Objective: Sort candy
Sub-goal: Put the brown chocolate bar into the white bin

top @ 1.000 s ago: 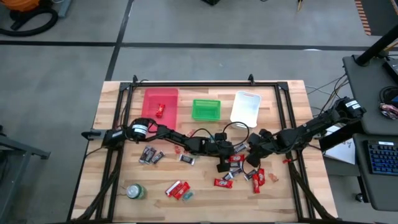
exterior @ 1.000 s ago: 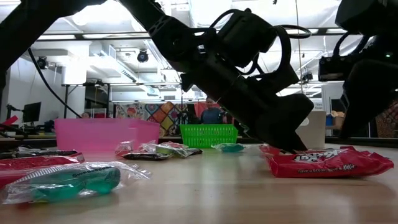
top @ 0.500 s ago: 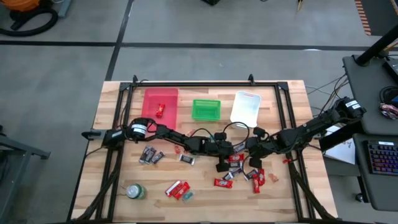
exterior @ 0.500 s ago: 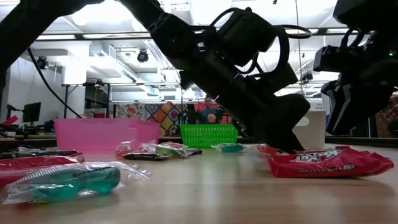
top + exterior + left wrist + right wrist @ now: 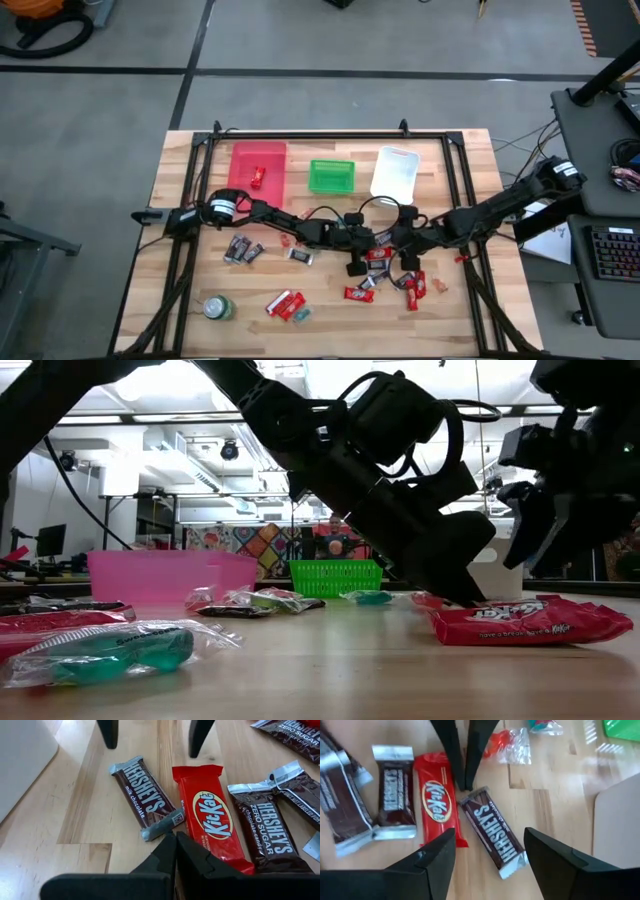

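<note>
Red and dark brown wrapped candy [image 5: 385, 275] is scattered over the wooden table [image 5: 180, 200], most of it in a cluster near the middle. Both arms are stretched low over that cluster from opposite sides.

The left gripper [image 5: 176, 839] is seen with its fingers pressed together, the tips touching the table at the corner where a brown Hershey's bar [image 5: 145, 797] and a red Kit Kat [image 5: 212, 822] lie just beside each other. Nothing is held between those fingers. A second brown bar [image 5: 272, 832], marked zero sugar, is lying against the far side of the Kit Kat.

The right gripper [image 5: 490, 855] is held above the same Hershey's bar [image 5: 494, 831] with its fingers [image 5: 437, 855] spread wide apart, one to each side of the bar, and nothing is gripped. The Kit Kat [image 5: 436, 800] is seen next to it, with the left arm's closed fingers standing at its end.

At the back of the table, three bins are set in a row: a pink bin [image 5: 240, 180] with one red candy in it, a green basket [image 5: 331, 176] and a white tray [image 5: 395, 172]. More candy [image 5: 243, 250] is lying to the left, and a green can [image 5: 216, 307] stands near the front edge.
</note>
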`<state>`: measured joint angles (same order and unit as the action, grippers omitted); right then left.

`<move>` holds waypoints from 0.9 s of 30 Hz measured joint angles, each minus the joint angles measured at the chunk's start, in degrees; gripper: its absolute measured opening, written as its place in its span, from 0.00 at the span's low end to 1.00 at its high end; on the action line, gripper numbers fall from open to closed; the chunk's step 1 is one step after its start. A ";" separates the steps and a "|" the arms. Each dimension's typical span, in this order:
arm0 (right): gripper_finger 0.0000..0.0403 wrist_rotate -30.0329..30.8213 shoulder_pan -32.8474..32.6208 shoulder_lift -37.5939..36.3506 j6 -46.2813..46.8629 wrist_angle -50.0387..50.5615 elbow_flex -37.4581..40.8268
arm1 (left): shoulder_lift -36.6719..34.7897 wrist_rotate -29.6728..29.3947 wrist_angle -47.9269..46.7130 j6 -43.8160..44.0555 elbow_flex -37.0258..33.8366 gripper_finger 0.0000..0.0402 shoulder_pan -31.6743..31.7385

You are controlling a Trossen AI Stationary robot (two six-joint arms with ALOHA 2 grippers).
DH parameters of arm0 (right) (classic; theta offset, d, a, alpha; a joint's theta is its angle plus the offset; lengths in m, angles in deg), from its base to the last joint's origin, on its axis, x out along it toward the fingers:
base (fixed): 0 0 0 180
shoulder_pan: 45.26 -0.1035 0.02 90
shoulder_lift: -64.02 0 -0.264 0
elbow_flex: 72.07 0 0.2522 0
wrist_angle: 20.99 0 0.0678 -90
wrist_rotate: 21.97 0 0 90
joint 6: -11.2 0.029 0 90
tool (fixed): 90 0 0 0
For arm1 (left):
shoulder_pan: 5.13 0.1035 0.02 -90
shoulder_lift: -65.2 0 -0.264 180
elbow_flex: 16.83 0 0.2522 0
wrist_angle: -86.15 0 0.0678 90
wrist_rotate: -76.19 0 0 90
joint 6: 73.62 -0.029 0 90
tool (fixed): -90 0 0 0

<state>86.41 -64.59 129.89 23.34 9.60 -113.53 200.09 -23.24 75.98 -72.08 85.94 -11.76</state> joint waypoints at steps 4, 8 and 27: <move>0.56 0.17 1.66 3.80 -1.71 -0.25 0.02 | 0.00 -0.02 0.05 0.00 -0.02 0.00 0.00; 0.56 -0.80 3.93 7.72 -1.81 -1.52 0.00 | 0.00 -0.01 0.07 0.00 -0.02 0.00 0.00; 0.24 -7.78 7.13 12.97 -2.68 -2.52 0.00 | -2.05 0.02 -2.09 0.01 -0.27 0.00 -0.23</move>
<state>78.63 -57.47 142.87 20.67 7.08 -113.53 198.04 -23.22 73.90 -72.07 85.67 -11.99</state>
